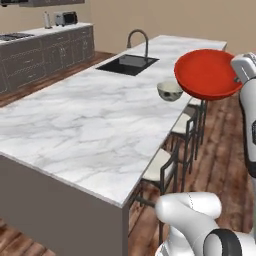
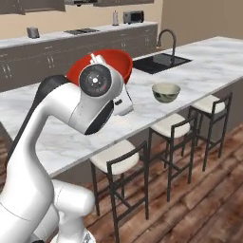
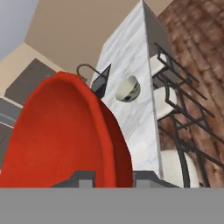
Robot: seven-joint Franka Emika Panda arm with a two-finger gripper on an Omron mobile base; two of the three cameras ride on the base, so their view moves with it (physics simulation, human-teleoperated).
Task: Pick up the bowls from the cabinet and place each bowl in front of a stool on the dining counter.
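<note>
Red bowl (image 1: 207, 74) clamped by its rim in the gripper (image 3: 113, 177), carried tilted above the dining counter (image 1: 75, 125). Grey-green bowl (image 1: 170, 91), at its 8 o'clock, already fronts one stool (image 2: 211, 105); another stool (image 2: 118, 156) awaits.

Tilted red bowl (image 1: 207, 74) aloft above dining counter (image 1: 75, 125); grey-green bowl (image 1: 170, 90) upright near counter's stool-side edge

Bright red bowl (image 1: 207, 75), pale grey-green bowl (image 1: 169, 90), white grey-veined marble dining counter (image 1: 75, 125), cream-seated stools (image 2: 168, 125).
</note>
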